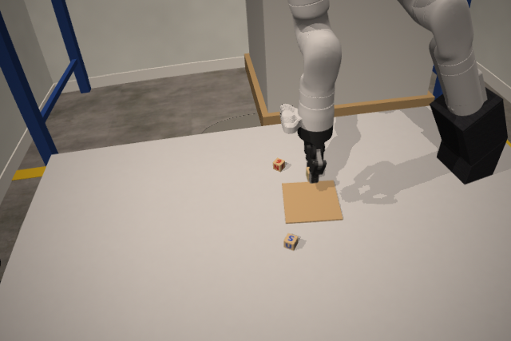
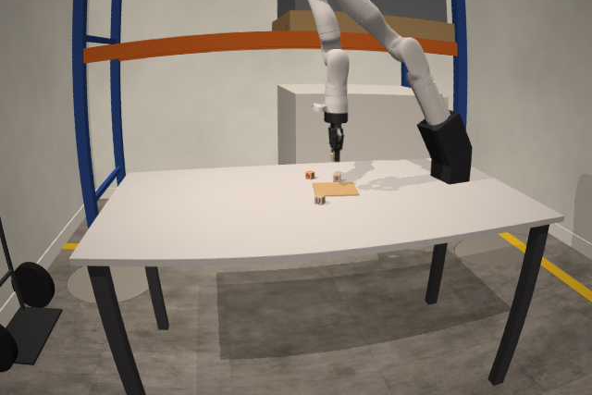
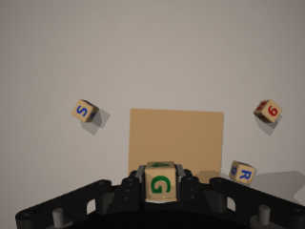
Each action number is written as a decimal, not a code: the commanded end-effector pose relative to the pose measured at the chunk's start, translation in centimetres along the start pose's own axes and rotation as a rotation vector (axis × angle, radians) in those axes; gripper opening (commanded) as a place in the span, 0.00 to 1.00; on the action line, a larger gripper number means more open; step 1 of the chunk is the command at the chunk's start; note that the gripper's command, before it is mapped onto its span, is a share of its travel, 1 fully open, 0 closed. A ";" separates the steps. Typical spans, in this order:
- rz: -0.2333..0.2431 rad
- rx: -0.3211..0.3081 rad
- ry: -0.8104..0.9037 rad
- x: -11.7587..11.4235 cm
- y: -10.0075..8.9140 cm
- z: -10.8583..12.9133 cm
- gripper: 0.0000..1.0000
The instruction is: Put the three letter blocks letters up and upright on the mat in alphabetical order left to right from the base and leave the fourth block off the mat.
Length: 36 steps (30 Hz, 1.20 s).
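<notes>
My gripper (image 1: 314, 172) is shut on a wooden block with a green G (image 3: 159, 183) on top and holds it in the air above the far edge of the tan mat (image 1: 311, 201). In the wrist view the mat (image 3: 175, 141) lies below with nothing on it. A block with a blue R (image 3: 242, 172) sits on the table just off the mat's far edge. A block with a blue S (image 1: 291, 241) lies on the table beyond the mat's opposite side. A block showing a red 9 (image 1: 279, 164) lies farther off the mat.
The arm's black base (image 1: 470, 139) stands at the table's far right. A large grey box on a wooden frame (image 1: 346, 40) stands behind the table. Blue rack posts (image 1: 25, 93) stand at the left.
</notes>
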<state>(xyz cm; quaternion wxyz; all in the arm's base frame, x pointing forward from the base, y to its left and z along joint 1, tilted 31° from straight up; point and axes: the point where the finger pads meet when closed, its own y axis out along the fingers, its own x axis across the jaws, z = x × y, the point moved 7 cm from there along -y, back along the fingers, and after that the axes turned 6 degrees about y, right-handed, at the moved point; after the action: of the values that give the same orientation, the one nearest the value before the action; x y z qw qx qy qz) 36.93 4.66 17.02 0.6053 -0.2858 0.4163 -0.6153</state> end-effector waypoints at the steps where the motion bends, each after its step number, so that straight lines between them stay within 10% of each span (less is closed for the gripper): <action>1: 0.006 -0.001 -0.112 -0.6 0.0 -0.2 0.21; 25: 0.010 0.002 -1.317 -1.4 -0.1 -0.8 0.21; 36: 0.012 0.001 -1.598 -1.6 -0.2 -0.9 0.21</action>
<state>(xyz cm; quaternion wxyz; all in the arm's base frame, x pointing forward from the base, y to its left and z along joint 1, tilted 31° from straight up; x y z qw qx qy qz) 36.27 5.90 16.95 0.7242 -0.6361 -0.1306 -0.2319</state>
